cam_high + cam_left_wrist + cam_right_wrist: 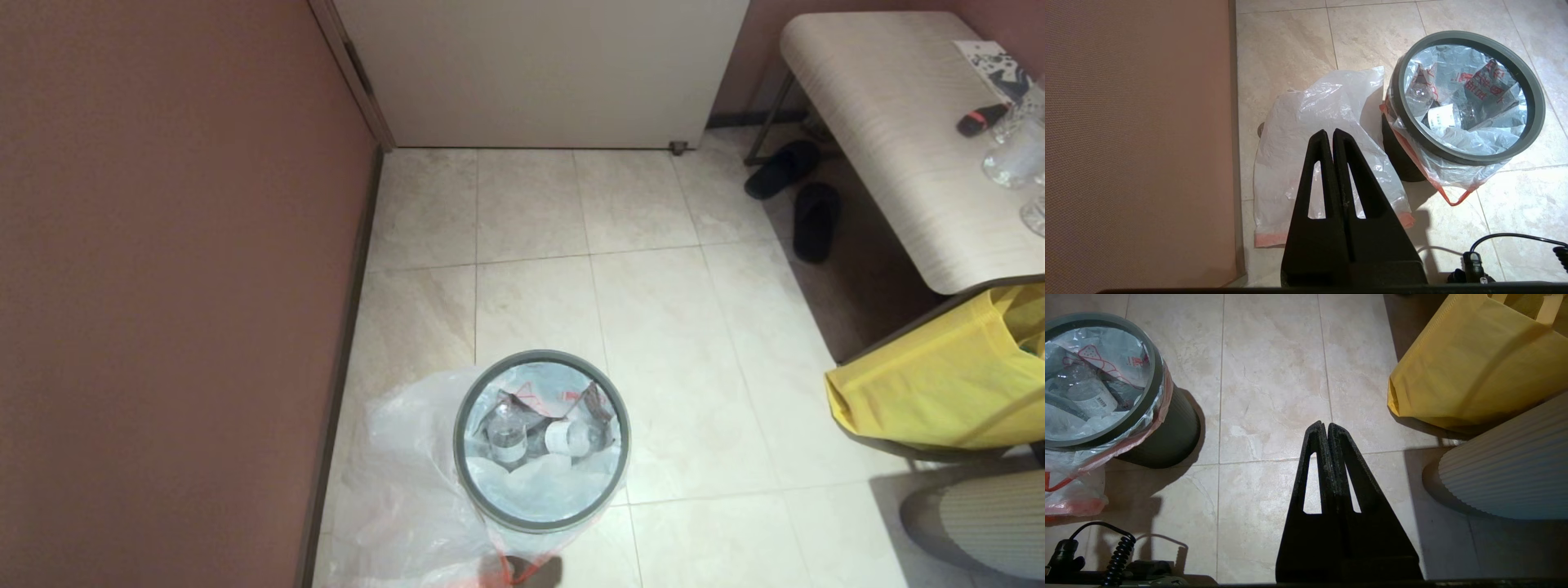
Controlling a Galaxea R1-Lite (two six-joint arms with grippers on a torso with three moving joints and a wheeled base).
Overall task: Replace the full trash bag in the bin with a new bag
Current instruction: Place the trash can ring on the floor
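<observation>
Bin point(542, 523) on floor by wall, full trash bag point(535, 445) inside under grey ring. New bag point(1327, 163) flat beside it, probably touching. My left pincer point(1329, 132) hovers above it, my right pincer point(1323, 425) over bare tile; both pressed closed, empty.

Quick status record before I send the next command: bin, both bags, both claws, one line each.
bin: upright on the floor near the wall, grey ring on
full trash bag: inside the bin, open, hem folded over the rim, bottles visible
new bag: lying flat on the floor between bin and wall
left claw: shut, empty, above the new bag
right claw: shut, empty, over bare floor
</observation>
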